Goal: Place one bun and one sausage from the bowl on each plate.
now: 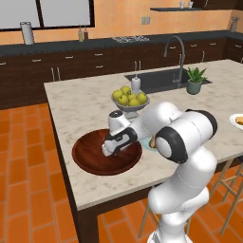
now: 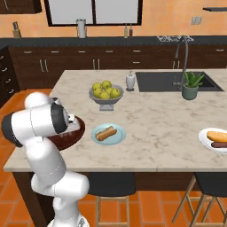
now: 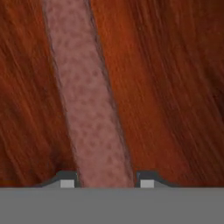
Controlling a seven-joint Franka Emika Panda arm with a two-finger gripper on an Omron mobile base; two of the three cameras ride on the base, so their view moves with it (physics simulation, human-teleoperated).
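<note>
With the white plate fully served and the blue one holding only its bun, our gripper [image 3: 107, 183] closes on the last reddish-brown sausage [image 3: 85, 100] inside the dark wooden bowl [image 1: 90, 163] near the bench's left edge.

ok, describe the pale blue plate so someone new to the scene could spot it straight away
Start at the marble island counter with the sink. Near its front edge, just in front of the grey footed bowl of yellow-green fruit and right of the big dark wooden bowl, sits the pale blue plate. It holds only a bun, while the white plate at the far right end holds a bun and a sausage.
</note>
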